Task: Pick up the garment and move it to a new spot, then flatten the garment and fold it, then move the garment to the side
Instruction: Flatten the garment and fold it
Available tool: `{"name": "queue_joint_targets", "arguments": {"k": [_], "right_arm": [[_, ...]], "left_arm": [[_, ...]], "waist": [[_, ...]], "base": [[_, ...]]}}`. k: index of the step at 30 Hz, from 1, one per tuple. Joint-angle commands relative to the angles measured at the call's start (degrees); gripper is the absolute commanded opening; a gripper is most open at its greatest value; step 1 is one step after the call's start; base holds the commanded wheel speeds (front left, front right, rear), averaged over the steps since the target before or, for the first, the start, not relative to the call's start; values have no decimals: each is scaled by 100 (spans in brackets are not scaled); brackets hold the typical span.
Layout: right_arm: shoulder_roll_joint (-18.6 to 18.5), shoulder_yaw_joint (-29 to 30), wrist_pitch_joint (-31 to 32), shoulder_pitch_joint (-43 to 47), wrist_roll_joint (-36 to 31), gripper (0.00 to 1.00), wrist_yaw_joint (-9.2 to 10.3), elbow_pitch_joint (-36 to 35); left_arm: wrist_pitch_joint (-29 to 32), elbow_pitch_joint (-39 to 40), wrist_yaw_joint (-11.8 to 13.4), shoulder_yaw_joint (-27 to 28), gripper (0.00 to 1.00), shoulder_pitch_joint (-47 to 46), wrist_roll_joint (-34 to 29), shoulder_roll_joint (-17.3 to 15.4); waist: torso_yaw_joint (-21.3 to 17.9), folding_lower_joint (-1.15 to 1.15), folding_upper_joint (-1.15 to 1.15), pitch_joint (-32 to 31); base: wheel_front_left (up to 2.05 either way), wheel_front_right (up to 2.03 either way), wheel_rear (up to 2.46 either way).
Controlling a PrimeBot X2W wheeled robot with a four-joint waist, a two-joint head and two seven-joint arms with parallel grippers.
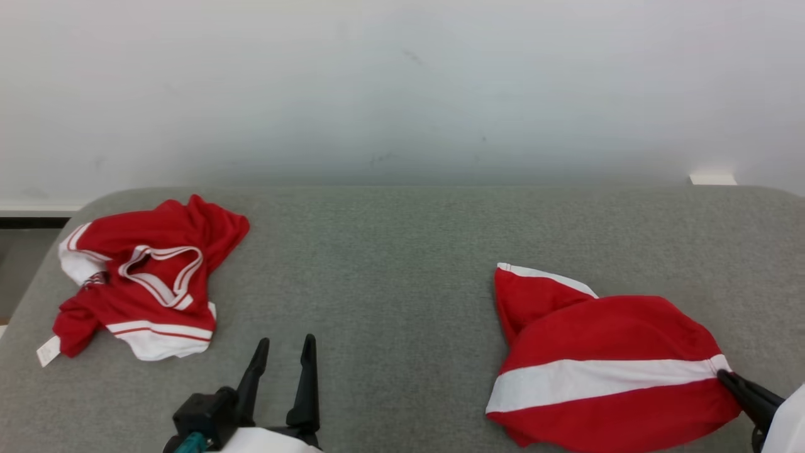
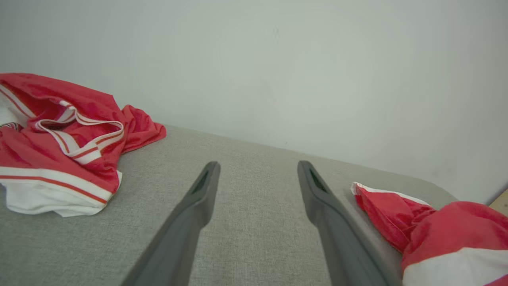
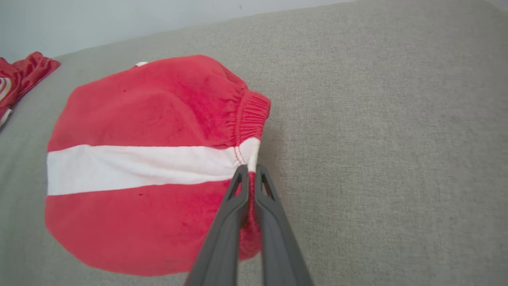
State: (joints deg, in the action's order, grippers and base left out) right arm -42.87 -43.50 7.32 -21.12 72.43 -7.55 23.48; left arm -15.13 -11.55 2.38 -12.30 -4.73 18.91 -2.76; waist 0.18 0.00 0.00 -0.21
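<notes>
In the head view, a grey surface is stretching across the frame under a pale wall. The shorts, red with a white band, are lying bunched at the lower right. The right end effector is reaching in from the lower right corner, its fingers together on the shorts' right edge where the white band ends. A crumpled red and white jersey is lying at the left, well apart from the shorts. The left end effector is sitting at the lower left, fingers apart and pointing up the frame, holding nothing.

In the left wrist view, the left end effector is spreading its two fingers wide over bare surface. The jersey is lying at the left edge and the shorts are showing at the lower right.

In the right wrist view, the right end effector is clamping the shorts at the gathered waistband, right on the white band's end. The shorts are lying left of centre on the surface, and a corner of the jersey is peeking in at the upper left.
</notes>
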Motion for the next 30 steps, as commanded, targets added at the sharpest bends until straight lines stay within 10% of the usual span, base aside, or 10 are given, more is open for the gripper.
{"name": "queue_joint_targets", "arguments": {"k": [1, 5, 8, 30], "right_arm": [[92, 26, -57, 80, -42, 0, 11, 39], [281, 102, -294, 144, -284, 0, 12, 418], [472, 197, -491, 70, -473, 100, 12, 761], [1643, 1809, -2229, 599, -1896, 100, 12, 236]], "left_arm": [[-3, -34, -12, -7, 100, -19, 12, -23], [-3, -89, -35, -36, 100, -82, 17, -23], [-3, -140, -34, -50, 100, -100, 34, -23], [-3, -437, -478, -581, 100, -408, 350, -22]], "waist": [[-67, 0, 0, 34], [-152, 0, 0, 44], [-198, 0, 0, 47], [-359, 0, 0, -10]], "base": [[0, 0, 0], [0, 0, 0], [0, 0, 0], [0, 0, 0]]}}
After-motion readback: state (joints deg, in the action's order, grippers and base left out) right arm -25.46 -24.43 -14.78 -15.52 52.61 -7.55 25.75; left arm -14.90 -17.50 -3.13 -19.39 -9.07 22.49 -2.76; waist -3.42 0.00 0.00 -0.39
